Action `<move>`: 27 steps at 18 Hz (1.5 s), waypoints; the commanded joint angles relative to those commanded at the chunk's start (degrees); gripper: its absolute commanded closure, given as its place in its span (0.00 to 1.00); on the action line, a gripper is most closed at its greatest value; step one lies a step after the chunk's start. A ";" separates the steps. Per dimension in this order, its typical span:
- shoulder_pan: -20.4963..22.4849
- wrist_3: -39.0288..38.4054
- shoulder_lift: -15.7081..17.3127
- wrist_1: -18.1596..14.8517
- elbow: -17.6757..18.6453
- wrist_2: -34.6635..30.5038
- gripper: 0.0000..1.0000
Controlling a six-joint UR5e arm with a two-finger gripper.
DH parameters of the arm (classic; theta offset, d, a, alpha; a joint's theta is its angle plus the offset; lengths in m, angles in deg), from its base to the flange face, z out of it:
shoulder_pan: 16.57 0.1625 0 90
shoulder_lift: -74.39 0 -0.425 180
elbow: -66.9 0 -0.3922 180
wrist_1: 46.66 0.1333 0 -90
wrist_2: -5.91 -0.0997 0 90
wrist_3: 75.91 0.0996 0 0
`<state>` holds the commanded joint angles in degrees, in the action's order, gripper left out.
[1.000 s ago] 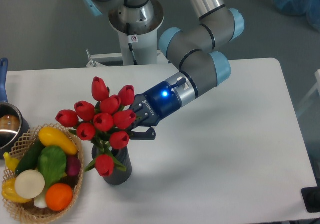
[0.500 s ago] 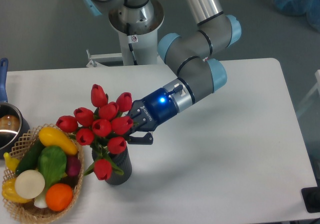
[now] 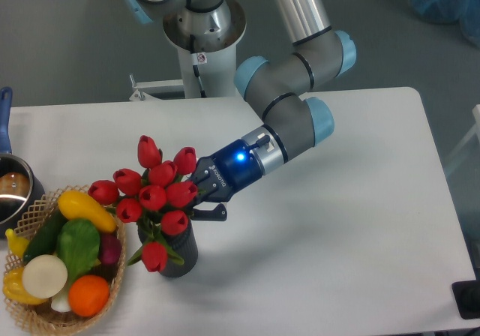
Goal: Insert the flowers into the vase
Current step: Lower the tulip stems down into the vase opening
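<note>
The flowers [image 3: 152,192], a bunch of red tulip buds with green stems and leaves, stand with their stems down in the vase [image 3: 180,255], a short dark grey cylinder near the table's front left. One bud hangs over the vase's front rim. My gripper [image 3: 199,198] reaches in from the right, right behind the buds, just above the vase's rim. A dark fingertip [image 3: 213,213] shows to the right of the stems. The buds hide the gap between the fingers, so I cannot tell whether they still hold the stems.
A wicker basket [image 3: 31,214] with colourful vegetables and fruit sits just left of the vase, nearly touching the flowers. A metal pot [image 3: 10,191] with a blue handle stands at the left edge. The arm's base [image 3: 202,32] is at the back.
The gripper and the flowers have shifted down, and the bunch sits a little lower in the vase. The arm's elbow has moved slightly left.
</note>
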<state>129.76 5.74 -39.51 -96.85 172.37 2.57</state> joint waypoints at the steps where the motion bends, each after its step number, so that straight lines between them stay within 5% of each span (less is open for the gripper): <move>1: 0.00 0.00 -0.44 0.00 0.09 0.00 0.78; 27: 0.53 4.57 -3.34 0.26 1.06 -0.53 0.74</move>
<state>130.29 10.31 -42.85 -96.58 173.42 2.04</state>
